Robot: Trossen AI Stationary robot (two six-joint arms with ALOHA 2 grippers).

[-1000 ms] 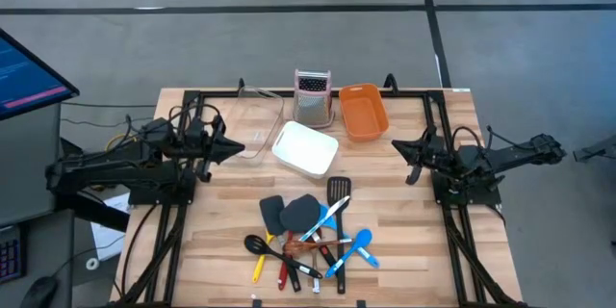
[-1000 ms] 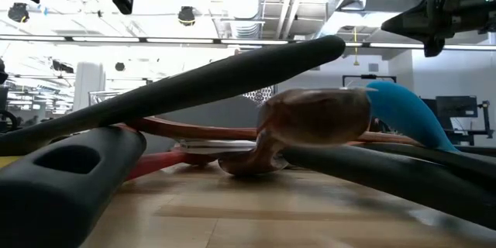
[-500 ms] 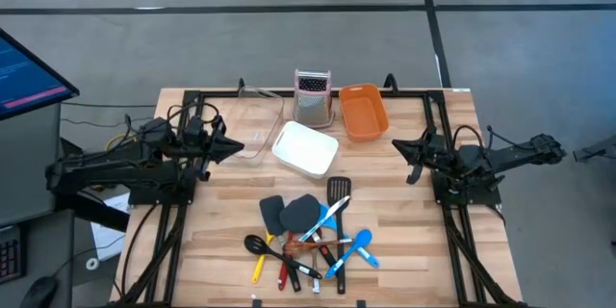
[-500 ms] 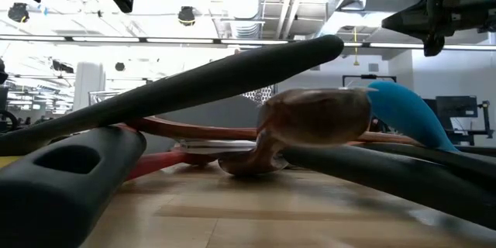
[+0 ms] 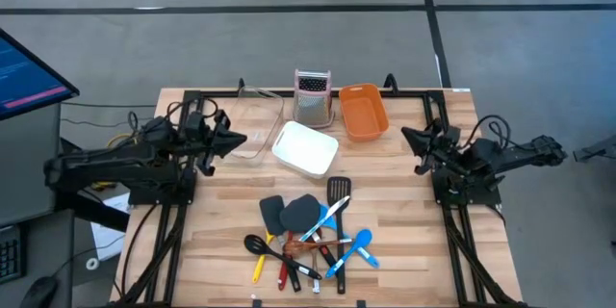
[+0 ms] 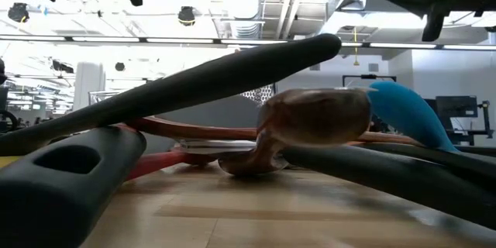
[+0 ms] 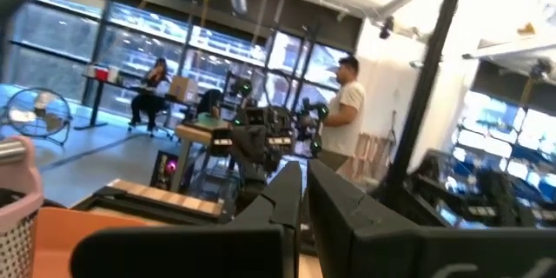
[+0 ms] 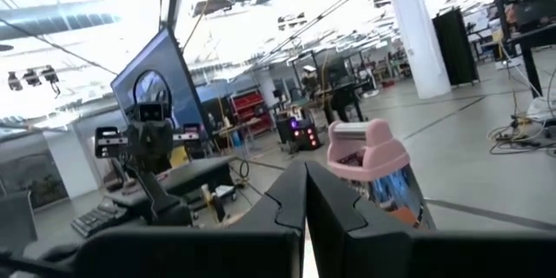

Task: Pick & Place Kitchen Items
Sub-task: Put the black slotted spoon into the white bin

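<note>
The kitchen items lie in a loose heap (image 5: 308, 236) at the table's near middle. It holds two black spatulas (image 5: 289, 214), a black slotted turner (image 5: 338, 191), blue spoons (image 5: 358, 246), and yellow- (image 5: 258, 268) and red-handled (image 5: 284, 271) tools. The low view shows the heap close up: a black handle (image 6: 194, 85), a brown spoon bowl (image 6: 314, 116) and a blue spoon (image 6: 403, 112). My left gripper (image 5: 241, 138) (image 7: 304, 178) is shut and empty, raised over the table's left side. My right gripper (image 5: 404, 135) (image 8: 306, 174) is shut and empty, raised over the right side.
A white tub (image 5: 306, 147) stands at the table's middle. A clear tub (image 5: 255, 125), a steel grater with a pink top (image 5: 312, 96) and an orange tub (image 5: 363, 111) stand along the far edge. People (image 7: 347, 109) are in the room beyond the table.
Both grippers have risen a little and stayed shut. My left gripper has edged toward the far side. My right gripper has gone almost straight up. The utensils have not moved.
</note>
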